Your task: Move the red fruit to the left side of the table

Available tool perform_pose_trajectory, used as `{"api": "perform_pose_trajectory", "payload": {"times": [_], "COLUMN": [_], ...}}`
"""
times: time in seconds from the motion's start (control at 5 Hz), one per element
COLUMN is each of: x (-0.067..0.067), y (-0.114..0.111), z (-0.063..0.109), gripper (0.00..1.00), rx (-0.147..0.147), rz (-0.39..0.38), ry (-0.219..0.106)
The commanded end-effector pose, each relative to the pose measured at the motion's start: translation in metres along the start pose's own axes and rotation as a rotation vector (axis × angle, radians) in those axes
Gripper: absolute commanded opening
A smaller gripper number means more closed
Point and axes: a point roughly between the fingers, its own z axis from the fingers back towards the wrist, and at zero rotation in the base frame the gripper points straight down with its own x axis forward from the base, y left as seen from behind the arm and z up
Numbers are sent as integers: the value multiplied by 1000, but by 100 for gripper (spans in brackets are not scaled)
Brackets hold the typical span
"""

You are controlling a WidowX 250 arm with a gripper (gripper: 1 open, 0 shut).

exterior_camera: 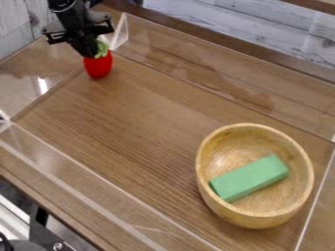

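Observation:
The red fruit (98,66), a small toy strawberry with a green top, stands upright on the table (144,127) in the far left corner. My black gripper (93,46) hangs directly over it. Its fingers are together beside the leafy top and no longer pinch it, so the gripper is shut. The fruit rests on the wood by itself. The gripper hides little of the green top.
A wooden bowl (225,147) holding a green rectangular block (249,178) sits at the near right. Low clear acrylic walls (197,44) edge the tabletop, and one runs close behind the fruit. Brown wood stretches between the fruit and the bowl.

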Motion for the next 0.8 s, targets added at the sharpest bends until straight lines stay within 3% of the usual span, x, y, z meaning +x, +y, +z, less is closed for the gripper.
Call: {"api": "perform_pose_trajectory", "payload": {"times": [0.0,0.2,0.4,0.6], "x": [5,-1,-3,-8], "y": [4,3,7,11], "z": [-1,-10,-12,-17], "gripper": [100,0,0,100], "rx": [41,69,76,89], "rz": [28,67,82,90], "ry": [-55,-68,-68,-73]}}
